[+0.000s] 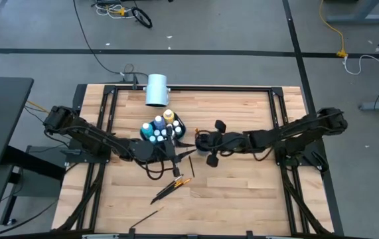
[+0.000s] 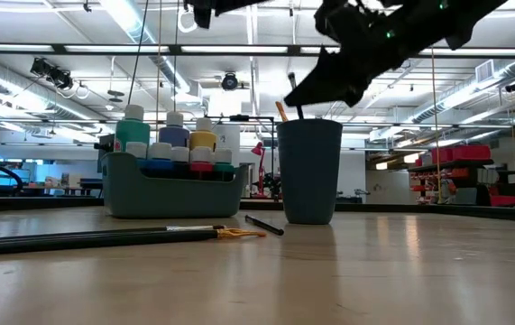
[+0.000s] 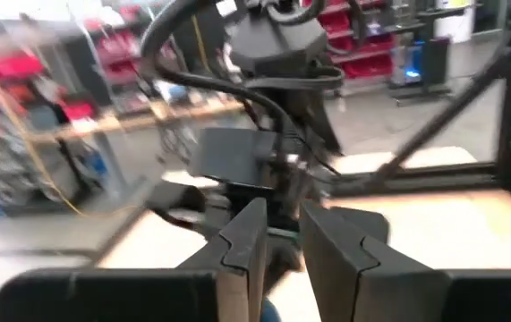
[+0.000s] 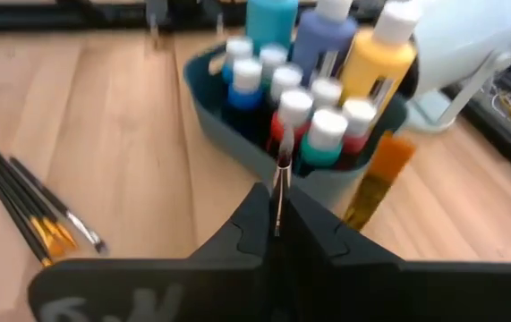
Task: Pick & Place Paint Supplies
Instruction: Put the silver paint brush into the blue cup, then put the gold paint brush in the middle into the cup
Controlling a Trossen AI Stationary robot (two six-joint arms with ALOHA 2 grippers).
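The wooden table (image 1: 242, 192) stands on a grey concrete floor with cables strewn over it; the low view looks into a large workshop with ceiling strip lights and red storage bins on shelving.

At the left, the left arm reaches in toward the table's middle. Its left gripper (image 3: 279, 234) points at the other arm, jaws a narrow gap apart with nothing between them.

On the table in front lie loose paintbrushes (image 1: 172, 187), a bundle with dark handles and orange ferrules, and one single brush (image 1: 146, 216) nearer the front edge.

Behind them sits a dark teal caddy (image 2: 174, 194) packed with paint bottles (image 4: 313, 80): teal, blue and yellow tall ones at the back, small white-capped ones in front. A large white cylinder (image 1: 156, 89) lies at the rear edge.

Just right of the caddy stands a dark cup (image 2: 309, 170) with a brush's bristle end sticking out.

The right gripper (image 4: 276, 219) hangs above the cup, jaws pinched on a thin paintbrush (image 4: 282, 174).
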